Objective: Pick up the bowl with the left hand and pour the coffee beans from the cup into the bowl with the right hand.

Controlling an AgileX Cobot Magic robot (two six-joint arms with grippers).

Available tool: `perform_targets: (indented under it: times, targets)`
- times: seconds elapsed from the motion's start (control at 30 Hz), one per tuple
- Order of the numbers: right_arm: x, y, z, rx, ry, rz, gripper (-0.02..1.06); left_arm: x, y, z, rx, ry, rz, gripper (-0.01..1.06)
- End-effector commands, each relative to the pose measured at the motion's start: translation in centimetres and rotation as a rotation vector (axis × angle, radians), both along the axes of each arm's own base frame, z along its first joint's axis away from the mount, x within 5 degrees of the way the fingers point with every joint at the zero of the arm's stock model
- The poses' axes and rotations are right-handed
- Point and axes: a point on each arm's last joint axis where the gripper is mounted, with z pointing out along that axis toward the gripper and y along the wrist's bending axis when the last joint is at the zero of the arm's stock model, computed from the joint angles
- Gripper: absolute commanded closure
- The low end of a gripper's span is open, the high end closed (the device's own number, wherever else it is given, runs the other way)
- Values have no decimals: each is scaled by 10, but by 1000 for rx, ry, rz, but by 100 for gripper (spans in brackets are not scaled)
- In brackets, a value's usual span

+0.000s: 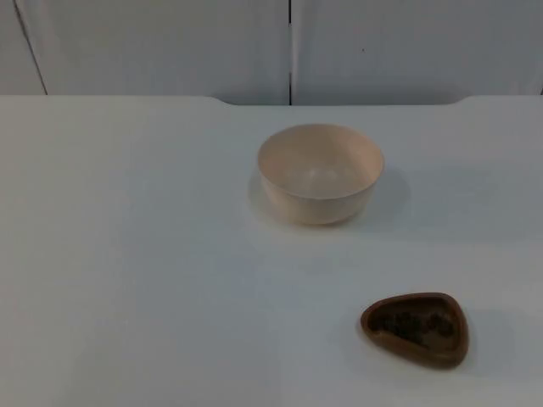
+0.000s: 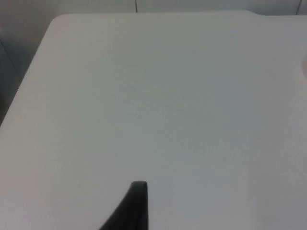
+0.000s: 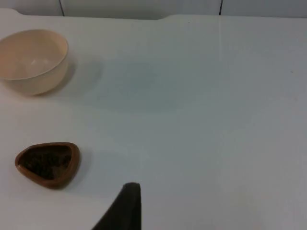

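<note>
Nearest you on the white worktop [image 1: 127, 280] sits the small brown, rounded-triangle cup [image 1: 416, 329], upright, with dark coffee beans [image 1: 414, 325] lying inside it. Farther back, near the middle of the worktop and well apart from the cup, stands the pale cream round bowl [image 1: 321, 173], upright and, as far as you can see into it, with nothing in it. Behind both, the worktop ends at the grey partition wall [image 1: 170, 42].

By my reading, nothing of the task is done yet: the bowl is not lifted, the cup is not picked up, and the beans are not poured. Every step is left.

The left pincer [image 2: 136, 203] hangs over bare worktop, away from the bowl; you see one black fingertip only, so I cannot tell how far it is spread, and nothing is visibly in its hold. The right pincer [image 3: 125, 206] hangs near the cup, just beside it but apart; again one fingertip shows, its spread cannot be told, and it visibly carries nothing.
</note>
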Motion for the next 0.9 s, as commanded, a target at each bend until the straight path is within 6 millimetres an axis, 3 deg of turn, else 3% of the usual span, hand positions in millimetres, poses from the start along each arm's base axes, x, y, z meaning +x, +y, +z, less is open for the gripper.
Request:
perform_targets:
  times: [0.0,0.17,0.33,0.87]
  targets:
    - [0,0,0,-3,-8,-8,-1,-4,-1,7,-8,-30,-8,0]
    - [0,0,0,-5,-8,-9,-1,-10,-2,20,-10,-78,-9,0]
    - [0,0,0,-7,-8,-8,-1,-4,-3,34,-31,-53,-22,0]
    - [0,-1,0,-12,-9,-12,-1,23,-6,37,-76,82,-44,0]
